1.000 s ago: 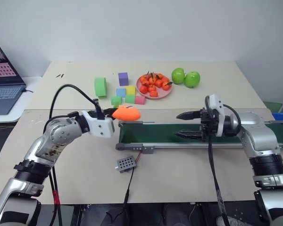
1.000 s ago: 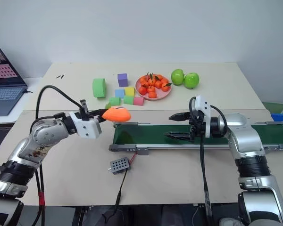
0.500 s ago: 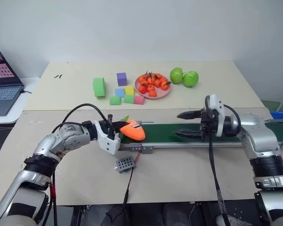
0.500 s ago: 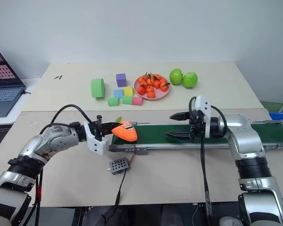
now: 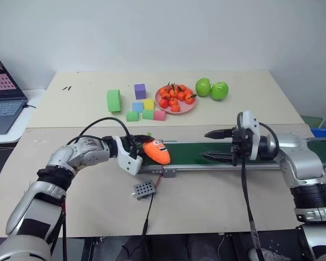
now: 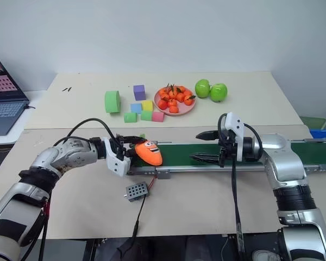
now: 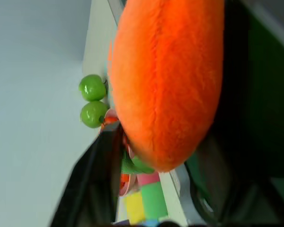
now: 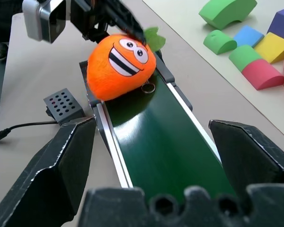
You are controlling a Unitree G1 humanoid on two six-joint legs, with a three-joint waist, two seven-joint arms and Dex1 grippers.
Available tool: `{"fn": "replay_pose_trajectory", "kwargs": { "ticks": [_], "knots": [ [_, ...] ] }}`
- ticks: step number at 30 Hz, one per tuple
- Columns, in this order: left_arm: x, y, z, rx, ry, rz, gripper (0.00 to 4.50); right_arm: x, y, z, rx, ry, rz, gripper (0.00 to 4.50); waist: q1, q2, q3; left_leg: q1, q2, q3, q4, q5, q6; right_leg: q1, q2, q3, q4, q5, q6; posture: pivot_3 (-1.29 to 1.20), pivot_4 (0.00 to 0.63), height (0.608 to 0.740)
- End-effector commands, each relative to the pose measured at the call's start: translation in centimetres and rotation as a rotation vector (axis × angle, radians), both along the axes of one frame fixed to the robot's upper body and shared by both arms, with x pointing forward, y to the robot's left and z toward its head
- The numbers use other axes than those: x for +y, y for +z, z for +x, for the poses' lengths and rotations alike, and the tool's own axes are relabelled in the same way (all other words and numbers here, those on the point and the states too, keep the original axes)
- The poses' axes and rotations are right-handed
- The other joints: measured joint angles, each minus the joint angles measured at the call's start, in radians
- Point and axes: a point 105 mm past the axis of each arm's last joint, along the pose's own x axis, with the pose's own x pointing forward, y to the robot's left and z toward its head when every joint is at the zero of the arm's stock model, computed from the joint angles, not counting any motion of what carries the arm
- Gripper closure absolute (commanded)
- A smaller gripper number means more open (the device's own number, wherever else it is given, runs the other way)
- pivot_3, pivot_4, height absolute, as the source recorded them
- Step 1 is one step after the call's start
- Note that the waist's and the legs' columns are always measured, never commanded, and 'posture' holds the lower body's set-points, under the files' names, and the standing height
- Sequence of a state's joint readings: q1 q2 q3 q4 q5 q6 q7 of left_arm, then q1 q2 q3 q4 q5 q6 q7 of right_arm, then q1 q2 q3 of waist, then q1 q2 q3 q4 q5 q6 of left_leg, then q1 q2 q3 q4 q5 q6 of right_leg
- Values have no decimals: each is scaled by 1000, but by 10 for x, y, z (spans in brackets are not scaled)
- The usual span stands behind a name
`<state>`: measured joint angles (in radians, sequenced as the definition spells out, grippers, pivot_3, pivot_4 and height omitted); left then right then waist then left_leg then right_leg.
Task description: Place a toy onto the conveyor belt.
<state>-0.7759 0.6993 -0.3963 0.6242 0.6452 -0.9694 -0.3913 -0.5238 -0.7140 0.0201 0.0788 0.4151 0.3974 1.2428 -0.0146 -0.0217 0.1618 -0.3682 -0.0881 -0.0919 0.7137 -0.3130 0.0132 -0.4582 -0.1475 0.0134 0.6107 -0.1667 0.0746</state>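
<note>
Laptop (image 5: 2, 92) far left; foam blocks (image 5: 138, 103), fruit plate (image 5: 176, 100), green apples (image 5: 212, 88) on table.

The laptop (image 5: 4, 92) is cut off by the left edge. The conveyor belt (image 6: 233, 154) runs out past the right arm, its far end hidden. The toy's (image 6: 148, 153) leaf top shows beside the left claw, and whether its fingers touch the plush cannot be told.
</note>
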Motion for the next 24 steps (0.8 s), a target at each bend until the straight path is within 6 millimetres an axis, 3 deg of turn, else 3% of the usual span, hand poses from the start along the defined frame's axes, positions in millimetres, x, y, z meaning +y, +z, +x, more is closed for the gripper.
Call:
{"fn": "replay_pose_trajectory", "kwargs": {
  "ticks": [1,2,7,10,16,19,24],
  "knots": [
    [4,36,10,-38,39,-65,336,-2,13,-2,-44,5,17,0,0,0,0,0,0,0,0,0,0,0,0,0,0,0,0,0,150,740],
    [5,41,11,-29,48,-77,66,-1,13,-2,-43,7,17,0,-1,0,0,0,0,0,0,0,0,0,0,0,0,0,0,0,150,740],
    [8,66,13,71,110,-233,66,0,13,0,-43,14,17,0,-3,0,0,0,0,0,1,0,1,0,0,0,0,0,0,0,150,740],
    [19,81,16,297,205,-452,66,0,14,0,-43,16,16,0,-4,0,0,0,0,0,1,0,1,0,0,0,0,0,0,0,150,740],
    [21,73,-6,781,270,-668,66,-4,13,-3,-41,31,-33,0,-21,0,0,0,0,0,2,-1,2,0,0,0,2,0,0,0,150,740],
    [12,69,-37,1014,205,-687,66,-7,23,-5,-59,42,-76,0,-25,0,0,0,0,-1,3,-1,2,0,0,0,2,0,0,0,150,740],
    [2,62,-59,1150,209,-665,66,-9,42,-9,-85,59,-109,0,-26,0,0,0,1,-1,3,-1,2,0,0,1,1,0,0,0,150,740]
  ]
}}
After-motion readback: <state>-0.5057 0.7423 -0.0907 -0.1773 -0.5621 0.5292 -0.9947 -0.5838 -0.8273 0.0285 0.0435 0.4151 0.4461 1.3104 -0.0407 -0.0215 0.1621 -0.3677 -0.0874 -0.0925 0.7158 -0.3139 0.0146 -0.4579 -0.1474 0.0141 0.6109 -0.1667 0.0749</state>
